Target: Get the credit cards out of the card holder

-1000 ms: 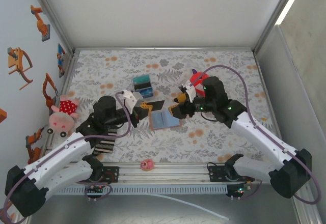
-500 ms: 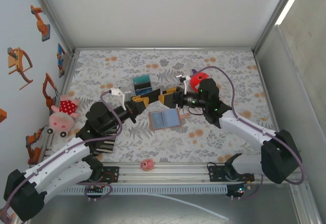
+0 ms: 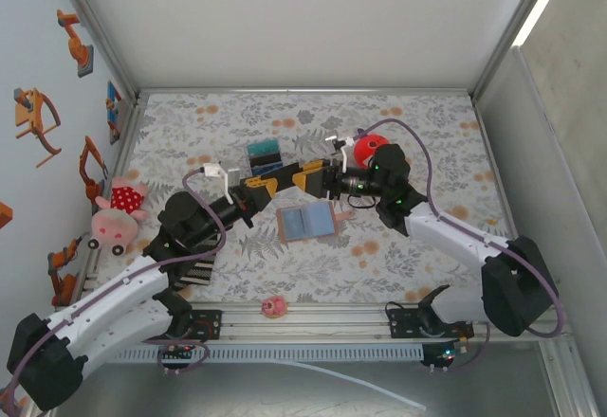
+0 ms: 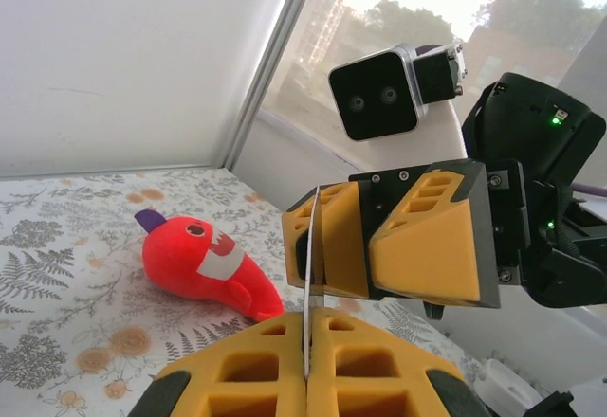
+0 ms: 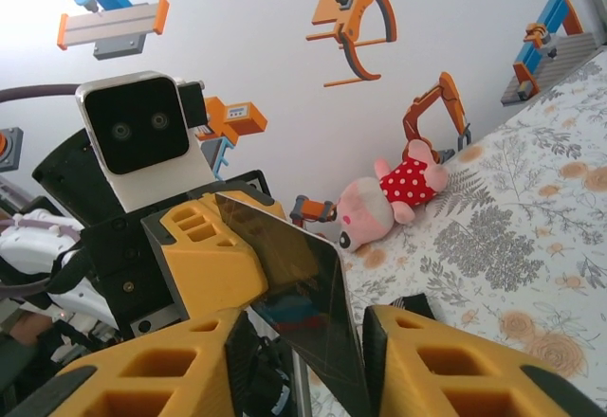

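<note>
The card holder (image 3: 305, 220) lies open on the floral table, blue inner faces up. Above its far edge my two grippers meet tip to tip. My left gripper (image 3: 268, 186) (image 4: 308, 320) is shut on a thin dark credit card (image 4: 310, 280) (image 5: 303, 294), seen edge-on in the left wrist view. My right gripper (image 3: 305, 181) (image 5: 303, 370) stands open, one jaw on each side of the card's free end, and small gaps show at the pads. Its yellow fingers (image 4: 427, 246) face the left wrist camera.
A red plush fish (image 3: 370, 142) (image 4: 194, 261) lies behind the right gripper. A teal-black-blue striped block (image 3: 266, 159) sits behind the grippers. A pink pig doll (image 3: 119, 210) (image 5: 394, 199) lies at the left wall, a black-and-white striped piece (image 3: 194, 270) under the left arm, and a small pink toy (image 3: 274, 306) near the front rail.
Both grippers rose from the card holder, the left one bringing the card with it. The right gripper's jaws have since narrowed around the card's free end.
</note>
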